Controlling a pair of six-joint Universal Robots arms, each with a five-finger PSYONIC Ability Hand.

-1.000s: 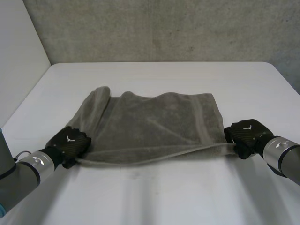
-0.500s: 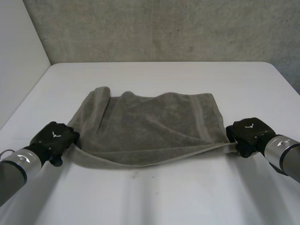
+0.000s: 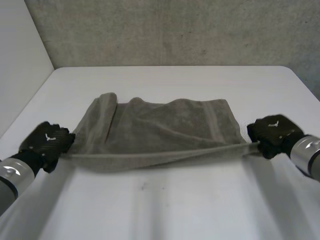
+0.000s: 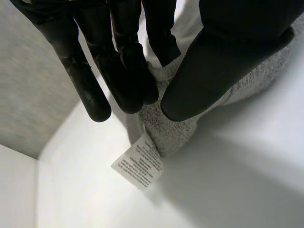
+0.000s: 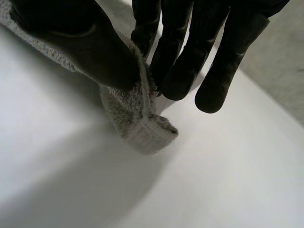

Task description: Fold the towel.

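A grey towel [image 3: 160, 130] lies across the middle of the white table [image 3: 165, 205], its near edge lifted and pulled taut between my two hands. My left hand [image 3: 47, 142] pinches the near left corner [image 4: 175, 133] between thumb and fingers, and a white care label [image 4: 138, 167] hangs from that corner. My right hand [image 3: 272, 134] pinches the near right corner [image 5: 142, 126] the same way. The far part of the towel rests wrinkled on the table, bunched at its far left end [image 3: 102, 102].
A grey concrete wall [image 3: 175, 30] stands behind the table's far edge. A pale wall [image 3: 20, 60] runs along the left side. Bare table surface lies in front of the towel and beyond it.
My left hand has moved out to the left and closed on the near left corner. The sagging near edge has been drawn straight and lifted. The right hand shifted slightly right.
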